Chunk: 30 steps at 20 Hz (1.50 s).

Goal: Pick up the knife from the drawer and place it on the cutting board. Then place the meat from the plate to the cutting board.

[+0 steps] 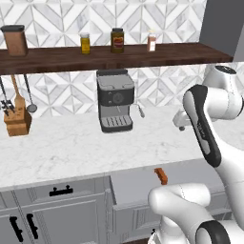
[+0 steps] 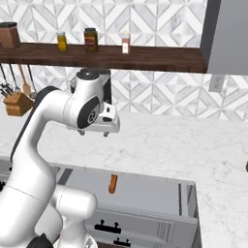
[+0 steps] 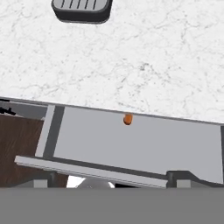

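Left of the white arm's two-finger gripper (image 2: 94, 133): black coffee machine (image 1: 115, 100) on the marble counter (image 1: 66, 143). Below it: wide grey drawer (image 3: 135, 144) pulled open, orange-handled knife (image 3: 127, 119) standing inside at the back edge. Jaws spread wide, holding nothing.

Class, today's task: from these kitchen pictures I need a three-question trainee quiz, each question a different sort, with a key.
1. True or false: the drawer is pulled open.
2. The orange handle of the knife is seen: A) in the drawer B) on the shelf C) in the wooden block.
3. Fill in: the machine at the back of the counter is a ____ machine.

Key: 1 true; 2 A; 3 coffee.
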{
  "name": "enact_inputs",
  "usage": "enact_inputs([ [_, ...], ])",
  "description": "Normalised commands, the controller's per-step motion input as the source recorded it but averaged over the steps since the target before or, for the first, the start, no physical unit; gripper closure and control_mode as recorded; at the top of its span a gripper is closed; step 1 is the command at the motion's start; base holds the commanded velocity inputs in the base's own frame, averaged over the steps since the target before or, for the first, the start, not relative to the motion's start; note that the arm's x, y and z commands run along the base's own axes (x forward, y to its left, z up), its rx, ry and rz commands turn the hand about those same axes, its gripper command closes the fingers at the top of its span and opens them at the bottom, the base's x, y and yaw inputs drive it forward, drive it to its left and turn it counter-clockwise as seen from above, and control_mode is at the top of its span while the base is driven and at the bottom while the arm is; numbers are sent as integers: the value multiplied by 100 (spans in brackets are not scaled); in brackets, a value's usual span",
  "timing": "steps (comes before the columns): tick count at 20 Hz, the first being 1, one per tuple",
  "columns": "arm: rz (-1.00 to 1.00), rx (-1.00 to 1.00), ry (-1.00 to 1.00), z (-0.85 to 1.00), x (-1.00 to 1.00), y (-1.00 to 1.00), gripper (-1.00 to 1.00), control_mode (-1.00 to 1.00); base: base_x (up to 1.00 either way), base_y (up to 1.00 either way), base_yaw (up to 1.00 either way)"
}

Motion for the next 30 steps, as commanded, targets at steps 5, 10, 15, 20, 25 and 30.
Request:
enact_inputs([
  [5,0,0,0,0,0,0,-100,100,-16,6,-34],
  [10,0,0,0,0,0,0,-100,100,-39,28,-35],
  [15,0,0,0,0,0,0,-100,100,-55,49,-22],
  [20,0,0,0,0,0,0,-100,100,-27,77,-19],
  [25,0,0,0,0,0,0,-100,100,-13,79,-20],
  [30,-4,0,-1,-5,-4,3,-100,-100,-23,37,-18],
])
